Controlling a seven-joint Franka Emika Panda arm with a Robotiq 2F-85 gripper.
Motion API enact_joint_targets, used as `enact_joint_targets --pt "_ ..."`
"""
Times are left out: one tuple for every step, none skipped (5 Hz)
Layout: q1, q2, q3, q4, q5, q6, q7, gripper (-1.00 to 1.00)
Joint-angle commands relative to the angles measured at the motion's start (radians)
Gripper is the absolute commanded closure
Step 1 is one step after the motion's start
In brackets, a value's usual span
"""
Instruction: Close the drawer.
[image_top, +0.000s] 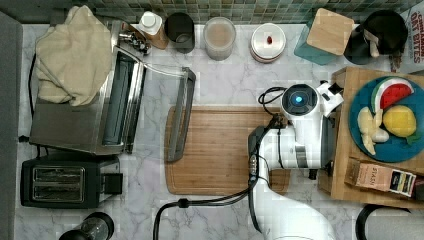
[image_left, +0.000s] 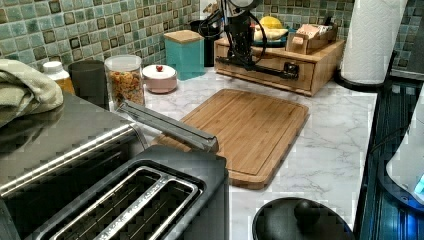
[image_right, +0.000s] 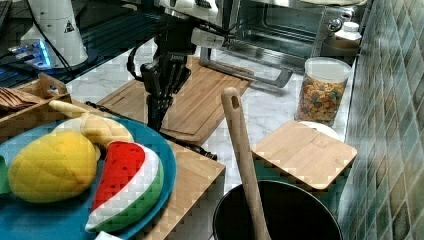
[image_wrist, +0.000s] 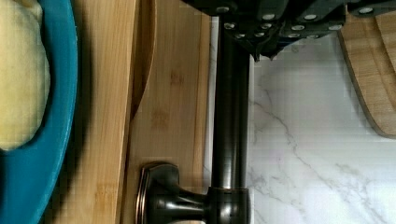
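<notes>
The drawer (image_left: 270, 64), a shallow light-wood tray with a taller front panel, sits at the bottom of a wooden box (image_left: 327, 55) that stands on the white marble counter (image_left: 330, 125). In the left view its front panel looks nearly flush with the box. A long dark bronze bar handle (image_wrist: 229, 116) runs across the panel, held on by a flared dark mount (image_wrist: 161, 198). In the wrist view the light panel shows fine pale grain, and the bar stands a little off it over the marble.

The white robot arm's dark gripper (image_right: 159, 102) hangs at this handle. In the wrist view its black fingers (image_wrist: 261, 35) sit near the middle of the bar, but I cannot tell whether they are spread or clamped on it.

On top of the box rests a round blue plate (image_top: 362, 100) carrying a yellow toy fruit (image_top: 399, 120) and a red-and-green toy watermelon slice (image_top: 395, 92). Beside the plate lies a small brown tea carton (image_top: 382, 177) whose side reads "STASH". At the top view's upper right corner a package (image_top: 417, 30) shows the words "OAT BITES". In the right view the arm's white base (image_right: 57, 30) bears a small black triangular warning sticker. A darker rounded-corner bamboo cutting board (image_top: 220, 150) lies flat on the counter, just beside the box.
</notes>
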Motion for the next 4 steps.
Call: enact_joint_targets --pt "-0.113 -0.065 -0.166 0.086 -0.060 -0.103 -0.051 1.00" --pt "-0.110 -0.064 -0.169 0.086 -0.059 -0.103 -0.051 1.00" --pt "-0.108 -0.064 -0.171 0.086 -0.058 -0.102 -0.052 1.00" --pt "-0.104 -0.064 -0.175 0.086 -0.057 -0.102 -0.052 1.00"
